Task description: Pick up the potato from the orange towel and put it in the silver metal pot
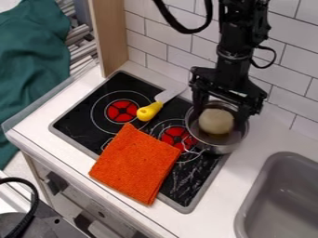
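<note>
My pincer (222, 110) hangs with its fingers wide apart over the metal pot (218, 148), where a pale round object (216, 121) lies. Beside the pot, on the stove (81, 122), are an orange cloth (136, 162) and a yellow-handled knife (151, 110).

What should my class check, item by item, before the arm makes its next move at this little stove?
1. Claw open: ok, its two fingers stand apart over the pot.
2. Pale round piece inside the pot: ok, it sits between the fingers as seen from above.
3. Fingers touching the pale round piece: cannot tell from this angle.
4. Pot's base fully on the stovetop: cannot tell, the pot's own wall hides it.
5. Yellow-handled tool out of the pot: ok, it lies beside it.
6. Stovetop free of cloth: not ok, the orange cloth lies across its front part.
</note>
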`<state>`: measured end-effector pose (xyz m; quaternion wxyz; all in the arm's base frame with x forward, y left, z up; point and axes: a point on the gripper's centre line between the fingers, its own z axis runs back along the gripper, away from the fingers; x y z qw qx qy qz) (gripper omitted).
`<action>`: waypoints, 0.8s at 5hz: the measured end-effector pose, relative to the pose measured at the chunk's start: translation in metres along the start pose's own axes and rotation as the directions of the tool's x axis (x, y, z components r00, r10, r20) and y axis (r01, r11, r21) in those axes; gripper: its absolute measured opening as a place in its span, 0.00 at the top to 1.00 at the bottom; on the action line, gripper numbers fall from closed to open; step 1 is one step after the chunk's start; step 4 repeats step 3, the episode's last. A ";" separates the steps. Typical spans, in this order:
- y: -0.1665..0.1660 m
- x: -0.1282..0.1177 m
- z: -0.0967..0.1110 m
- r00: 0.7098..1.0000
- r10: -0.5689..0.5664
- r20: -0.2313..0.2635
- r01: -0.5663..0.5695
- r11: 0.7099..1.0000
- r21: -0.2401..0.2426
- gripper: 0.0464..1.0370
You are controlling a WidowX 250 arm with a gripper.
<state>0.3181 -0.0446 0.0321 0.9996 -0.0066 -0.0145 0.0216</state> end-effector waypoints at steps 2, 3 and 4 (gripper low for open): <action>0.000 0.000 0.000 1.000 -0.005 0.002 0.005 1.000 0.000 0.03; 0.000 0.000 0.000 1.000 -0.005 0.000 0.005 1.000 0.000 0.03; 0.000 0.000 0.000 1.000 -0.005 0.000 0.005 1.000 0.000 0.03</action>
